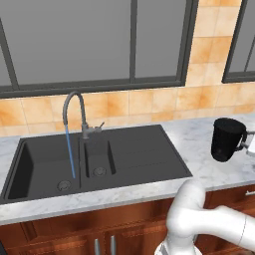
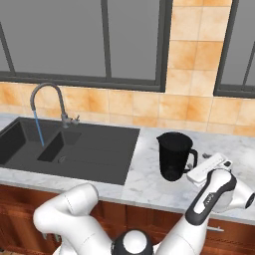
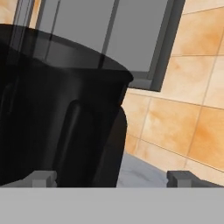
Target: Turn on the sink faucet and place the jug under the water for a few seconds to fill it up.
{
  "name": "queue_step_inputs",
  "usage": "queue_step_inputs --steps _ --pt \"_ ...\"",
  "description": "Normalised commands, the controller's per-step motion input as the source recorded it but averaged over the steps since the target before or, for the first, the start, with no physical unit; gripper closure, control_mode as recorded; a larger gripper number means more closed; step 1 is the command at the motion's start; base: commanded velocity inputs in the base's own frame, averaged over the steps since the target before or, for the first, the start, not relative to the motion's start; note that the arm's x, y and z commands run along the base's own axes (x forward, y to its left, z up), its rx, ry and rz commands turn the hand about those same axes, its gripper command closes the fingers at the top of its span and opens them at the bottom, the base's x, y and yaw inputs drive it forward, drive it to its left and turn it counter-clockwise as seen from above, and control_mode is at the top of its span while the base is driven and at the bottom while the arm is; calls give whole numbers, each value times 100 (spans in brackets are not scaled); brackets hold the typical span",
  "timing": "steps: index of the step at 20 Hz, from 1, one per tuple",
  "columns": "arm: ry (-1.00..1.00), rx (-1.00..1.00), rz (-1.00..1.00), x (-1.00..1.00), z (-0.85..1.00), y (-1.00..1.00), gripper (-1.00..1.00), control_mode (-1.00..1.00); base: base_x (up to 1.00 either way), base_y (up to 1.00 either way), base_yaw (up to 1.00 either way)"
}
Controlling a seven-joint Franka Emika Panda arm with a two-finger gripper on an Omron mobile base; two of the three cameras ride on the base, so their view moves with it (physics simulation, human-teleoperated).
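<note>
The sink faucet [image 1: 74, 107] [image 2: 50, 97] arches over the black sink [image 1: 139, 149] [image 2: 104, 144]. A thin blue stream of water [image 1: 71, 152] [image 2: 39, 130] falls from its spout into the large basin. The black jug [image 1: 227, 138] [image 2: 173, 155] stands upright on the counter to the right of the sink, its loop handle turned right. My gripper [image 1: 246, 144] [image 2: 193, 168] [image 3: 111, 178] is level with that handle and open. In the hand view the jug's handle [image 3: 100, 144] lies between the two fingertips [image 3: 43, 178], which stand wide apart and do not press it.
The marble counter [image 1: 209, 169] [image 2: 149, 182] runs on both sides of the sink. Behind it are an orange tiled wall [image 2: 184, 107] and dark-framed windows [image 1: 99, 45]. Wooden cabinet fronts [image 1: 74, 231] sit below the counter edge.
</note>
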Motion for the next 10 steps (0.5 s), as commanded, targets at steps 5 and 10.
queue_step_inputs --steps 5,10 --pt "0 0 0 15 -16 -4 -100 -100 0 0 0" --pt "3 0 0 21 -15 0 -100 -100 0 0 0"
